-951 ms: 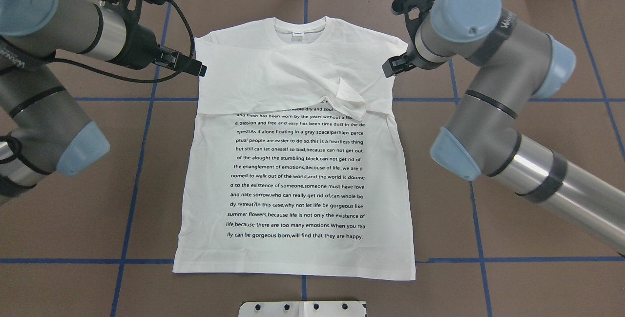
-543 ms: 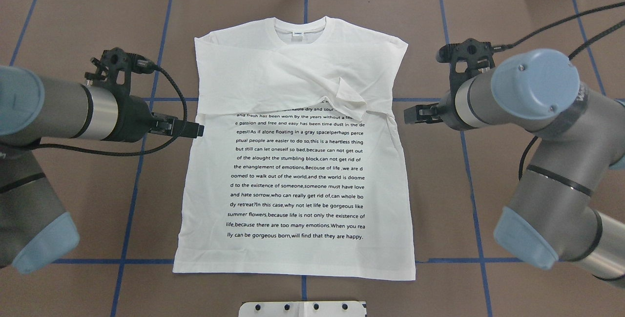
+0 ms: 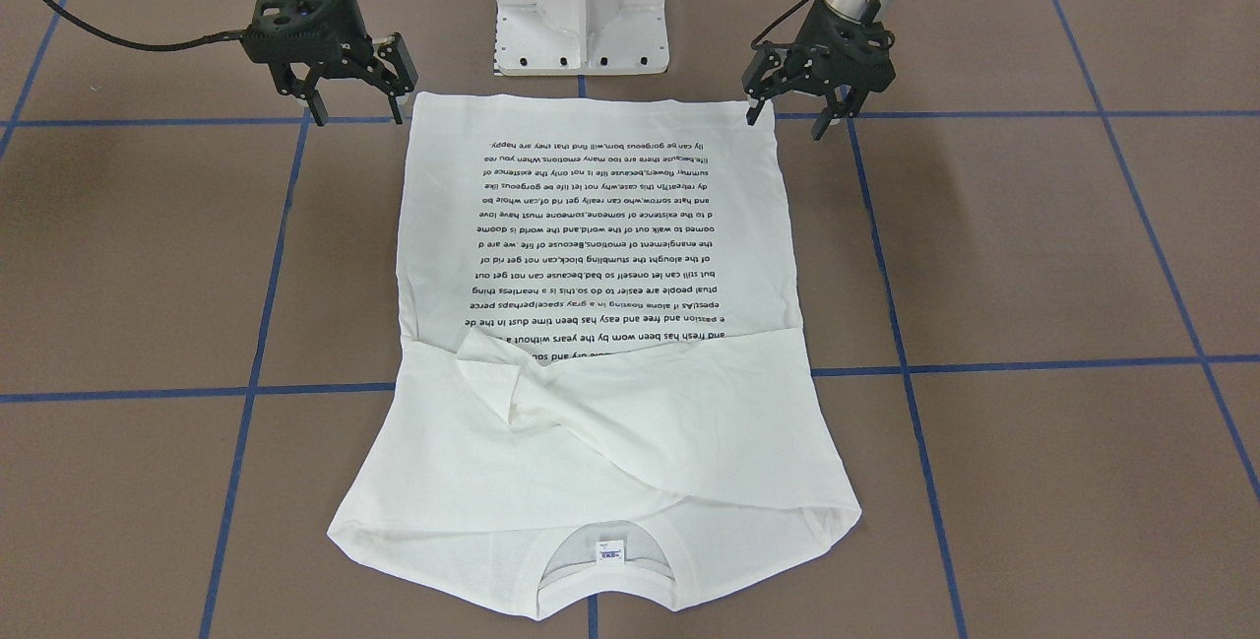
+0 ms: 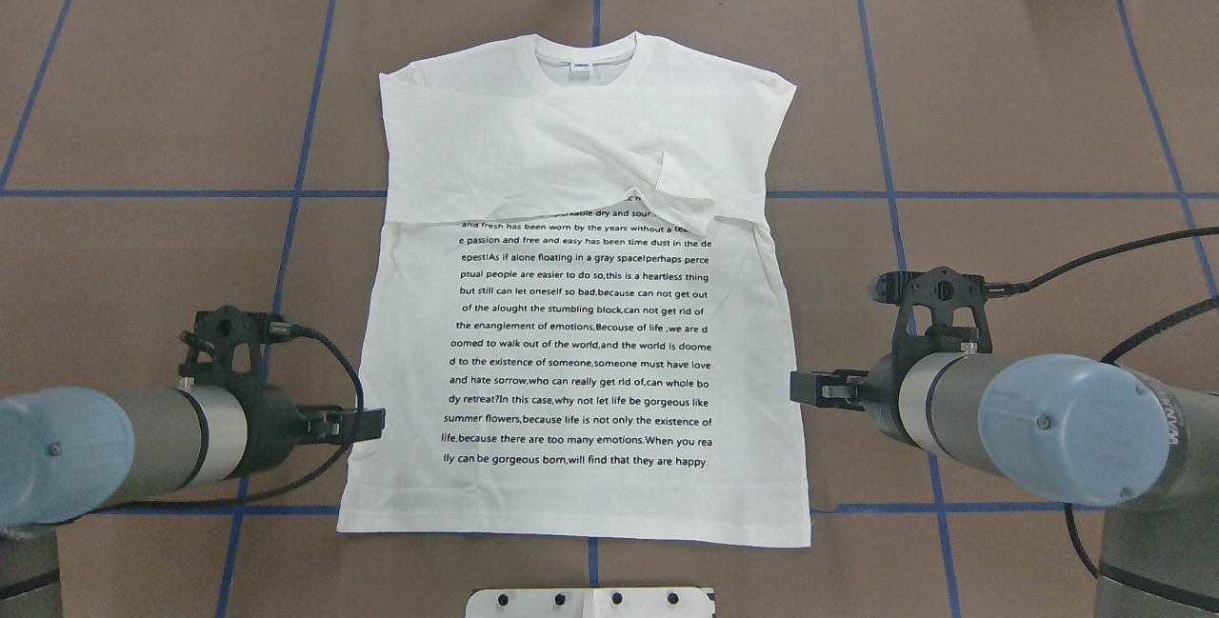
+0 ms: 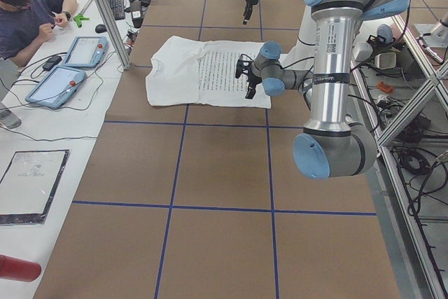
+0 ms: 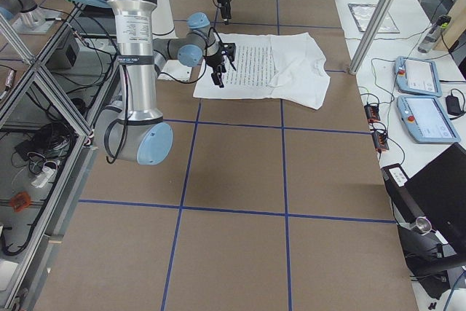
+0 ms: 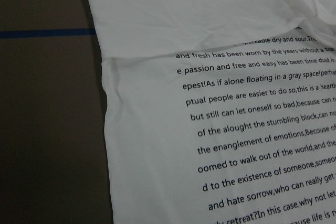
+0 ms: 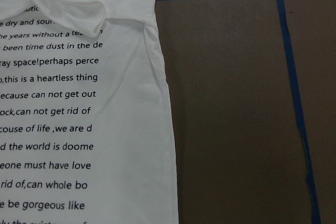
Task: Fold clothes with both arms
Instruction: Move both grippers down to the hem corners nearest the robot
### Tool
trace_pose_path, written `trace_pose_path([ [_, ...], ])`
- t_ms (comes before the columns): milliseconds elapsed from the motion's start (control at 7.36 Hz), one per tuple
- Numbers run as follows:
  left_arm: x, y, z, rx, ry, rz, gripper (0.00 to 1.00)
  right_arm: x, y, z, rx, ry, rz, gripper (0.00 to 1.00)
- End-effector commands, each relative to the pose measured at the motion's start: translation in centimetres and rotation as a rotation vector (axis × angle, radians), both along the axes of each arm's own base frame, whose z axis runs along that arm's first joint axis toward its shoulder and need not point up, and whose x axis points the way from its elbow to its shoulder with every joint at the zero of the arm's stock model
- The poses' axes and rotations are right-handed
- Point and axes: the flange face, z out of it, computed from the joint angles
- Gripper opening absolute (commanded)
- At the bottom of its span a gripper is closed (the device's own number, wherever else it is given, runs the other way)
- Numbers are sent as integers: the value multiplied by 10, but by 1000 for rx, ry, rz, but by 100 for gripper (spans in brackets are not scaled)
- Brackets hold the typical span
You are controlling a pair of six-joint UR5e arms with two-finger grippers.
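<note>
While both pairs of fingers stand spread wide and hold nothing, what matters for the coming grasp is where the cloth lies from them. The left gripper (image 3: 786,117) points downward close by the left hem corner, with the fabric lying inward of it, toward the middle of the desk (image 4: 1000,75). The right gripper (image 3: 356,97) mirrors it by the right hem corner. No fingertip touches the cloth; both grippers hover well above the desk.

Between them the T-shirt (image 4: 571,313) lies flat and face up. Its long axis runs straight away from the robot: the hem (image 4: 571,518) is nearest the white pedestal base (image 3: 581,19), the collar (image 4: 586,51) is at the far end, and the sleeves are folded across the chest. Each arm is nearer its own corner and neither has to cross over. I judge the next move to be a paired pinch at the hem, carried along that axis toward the collar.

The printed block (image 4: 581,342) reads in part "but still can let oneself so bad,because can not get out" and ends "lly can be gorgeous born,will find that they are happy." The collar label (image 3: 610,552) is too small to read.
</note>
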Motion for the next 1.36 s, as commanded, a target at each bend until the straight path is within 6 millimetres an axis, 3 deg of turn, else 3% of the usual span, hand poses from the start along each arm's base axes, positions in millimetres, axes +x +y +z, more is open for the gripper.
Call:
trace_pose_path([
  [0, 22, 50, 23, -42, -49, 16, 99, -5, 10, 1, 5, 1, -1, 100],
  [136, 30, 61, 26, -42, -85, 23, 91, -5, 11, 0, 5, 0, -3, 100],
  [272, 33, 65, 28, -43, -99, 32, 70, -6, 12, 0, 6, 0, -5, 100],
  [408, 35, 67, 29, -43, -101, 38, 58, -7, 12, 0, 6, 0, -6, 100],
  [815, 38, 68, 31, -43, -109, 41, 56, -8, 13, 1, 7, 2, -8, 100],
  [1223, 63, 68, 25, -46, -129, 46, 55, -10, 14, 1, 9, 2, -11, 100],
])
